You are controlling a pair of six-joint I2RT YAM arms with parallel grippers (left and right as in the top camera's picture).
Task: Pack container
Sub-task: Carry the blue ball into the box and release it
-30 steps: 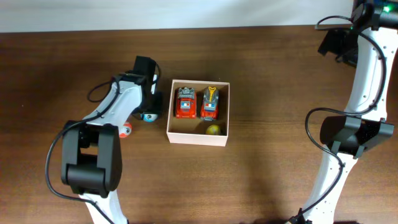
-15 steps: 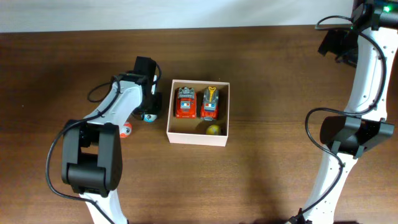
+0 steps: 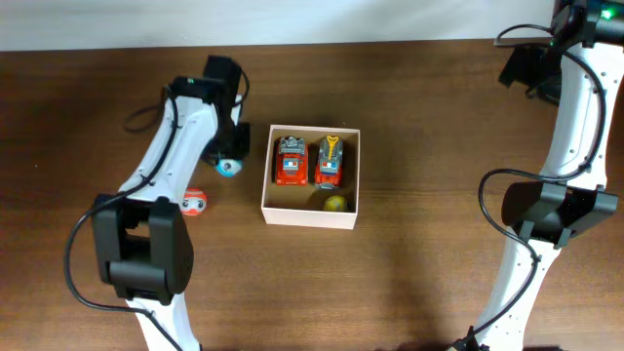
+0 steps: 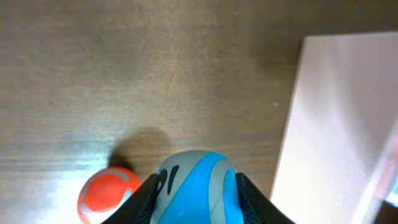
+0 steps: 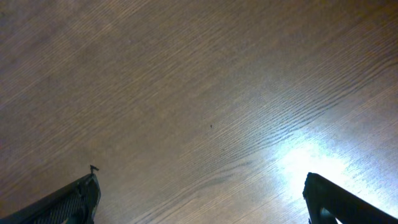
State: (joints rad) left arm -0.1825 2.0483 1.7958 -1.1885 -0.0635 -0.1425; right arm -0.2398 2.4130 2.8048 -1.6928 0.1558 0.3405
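Two dark left fingers (image 4: 144, 202) are closed tight on a blue ball (image 4: 196, 186) at the lower edge of the left wrist view. One finger is on each side of the ball, and the ball fills the gap between them. Just beyond it, at the lower left, an orange ball (image 4: 107, 193) lies on the brown worktop (image 4: 124, 62), apart from the fingers. At the right of this view stands the pale outer wall of the container (image 4: 336, 124), near the blue ball but not touching it.

In the overhead view the container is in the middle of the frame, flat on the worktop. A yellow ball (image 3: 334, 203) lies in its lower right corner. Above it, two red toy trucks (image 3: 291, 161) stand side by side. The held blue ball is just beside the container's left wall, and the orange ball is further to the lower left.

The right fingers (image 5: 68, 202) are spread wide and hold nothing, with only bare worktop between them. The right arm (image 3: 570, 107) is at the right edge of the overhead view, well apart from the container.
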